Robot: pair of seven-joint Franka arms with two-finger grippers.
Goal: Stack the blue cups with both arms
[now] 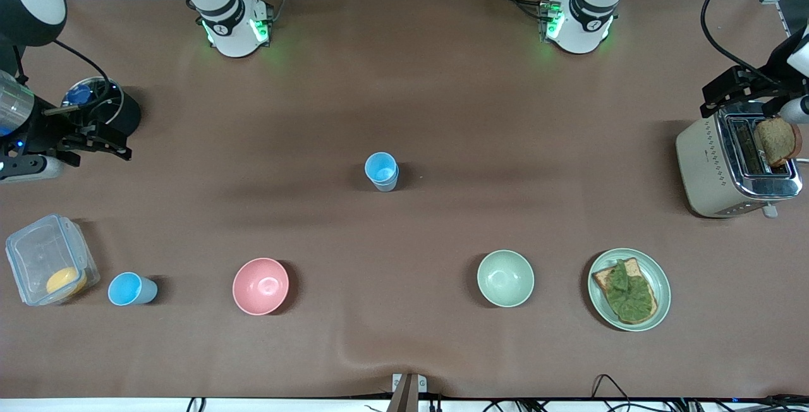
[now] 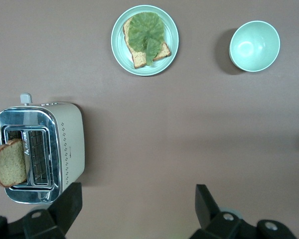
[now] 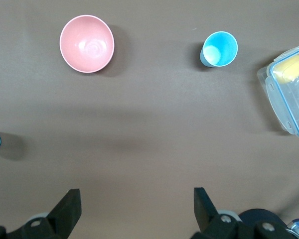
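You are looking at two blue cups standing well apart on the desk. One (image 1: 382, 171) is standing upright mid-desk; it looks like one cup already nested in another, though that is hard to confirm. The other cup (image 1: 131, 289) is sitting nearer the front camera, toward the right arm's end, between the clear box (image 1: 50, 259) and the pink bowl (image 1: 260, 285).

Both arms are waiting at the desk's ends. The right gripper (image 3: 134, 209) is hovering with its jaws spread wide and holding nothing; the left gripper (image 2: 137, 206) is hanging beside the toaster (image 1: 733, 169), likewise wide open and empty.

Expect these cups to be light, thin and slick, so they are likely to tip or skid if nudged. Taking one by pinching its wall at the rim is probably safest.

The right wrist view is giving you the lone cup's open mouth from above. The left wrist view is showing no cup, only the toaster, the plate (image 2: 145, 41) and the green bowl (image 2: 254, 46). Only the front view is showing both cups whole.
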